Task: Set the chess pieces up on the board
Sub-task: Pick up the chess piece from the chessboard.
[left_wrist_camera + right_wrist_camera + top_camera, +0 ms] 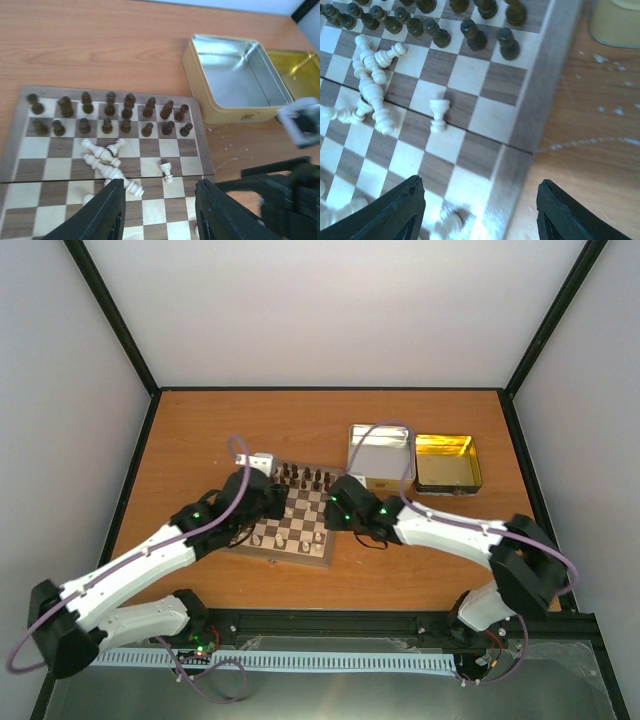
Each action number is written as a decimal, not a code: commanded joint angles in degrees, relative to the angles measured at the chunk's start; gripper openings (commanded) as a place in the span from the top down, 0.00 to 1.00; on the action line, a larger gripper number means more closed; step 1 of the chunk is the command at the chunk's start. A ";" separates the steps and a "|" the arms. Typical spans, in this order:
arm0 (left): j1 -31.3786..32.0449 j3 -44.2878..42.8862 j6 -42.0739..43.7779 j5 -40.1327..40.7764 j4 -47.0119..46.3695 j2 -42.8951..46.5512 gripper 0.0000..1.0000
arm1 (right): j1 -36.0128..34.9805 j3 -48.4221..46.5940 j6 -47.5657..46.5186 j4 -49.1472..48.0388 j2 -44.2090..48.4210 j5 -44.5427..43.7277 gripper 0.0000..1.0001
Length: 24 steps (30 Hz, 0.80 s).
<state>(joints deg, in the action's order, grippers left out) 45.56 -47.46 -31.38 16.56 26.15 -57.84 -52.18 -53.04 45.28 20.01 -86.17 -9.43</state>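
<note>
The checkered board (300,525) lies mid-table between both arms. Dark brown pieces (107,117) stand in two rows along its far side. Several cream pieces (107,162) lie toppled in a heap on the middle squares, and one cream piece (166,170) lies alone near the right edge; it also shows in the right wrist view (439,114). My left gripper (160,212) is open and empty above the board's near half. My right gripper (480,215) is open and empty over the board's right edge, with blurred cream pieces (451,222) below it.
An open silver tin (380,453) and an open gold tin (447,462) stand on the table right of the board. The board's right border (540,90) meets bare wood with pale crumbs. A white block (262,460) sits on the left wrist.
</note>
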 commanded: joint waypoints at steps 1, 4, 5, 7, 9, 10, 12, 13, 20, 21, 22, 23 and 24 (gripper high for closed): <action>-0.38 2.95 -4.40 6.29 3.75 7.73 0.60 | -0.74 -8.97 -2.17 4.79 -9.47 1.01 0.39; -0.47 5.48 -6.95 10.61 5.52 12.83 0.61 | -0.95 -15.59 -0.79 7.25 -15.10 0.20 0.45; -0.52 6.15 -7.77 11.41 6.20 14.30 0.61 | -1.09 -17.10 -0.54 7.85 -16.43 -0.27 0.46; -0.51 6.94 -8.83 12.16 7.10 17.03 0.60 | -1.24 -19.54 0.06 9.10 -18.98 -1.08 0.49; -0.47 7.41 -8.88 12.16 6.84 18.59 0.59 | -1.34 -22.10 0.18 10.30 -21.29 -1.53 0.50; -0.47 7.40 -8.88 12.27 6.81 18.98 0.59 | -1.42 -23.27 0.16 10.85 -22.29 -1.74 0.50; -0.48 7.29 -8.92 12.43 6.71 19.46 0.59 | -1.56 -25.36 0.09 12.15 -24.23 -2.11 0.51; -0.47 7.27 -8.81 12.32 6.56 19.52 0.58 | -1.60 -26.36 0.20 12.90 -25.44 -2.47 0.52; -0.47 8.28 -9.38 11.19 6.63 20.01 0.58 | -2.24 -30.18 0.48 15.26 -29.45 -5.63 0.57; -0.47 8.45 -9.60 11.29 6.71 20.19 0.58 | -2.30 -30.62 0.37 15.38 -29.87 -6.32 0.58; -0.47 8.53 -9.73 11.27 6.78 20.37 0.58 | -2.31 -31.15 0.22 15.64 -30.43 -6.71 0.59; -0.49 8.52 -9.67 11.22 6.85 20.54 0.58 | -2.28 -31.74 0.13 16.19 -30.96 -7.21 0.60; -0.48 8.34 -9.60 11.25 6.89 20.64 0.58 | -2.30 -32.25 0.08 16.83 -31.47 -7.57 0.61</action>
<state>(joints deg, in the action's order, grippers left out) 45.32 -38.87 -39.94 27.22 32.51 -38.17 -54.06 -82.76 45.30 33.93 -115.52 -13.52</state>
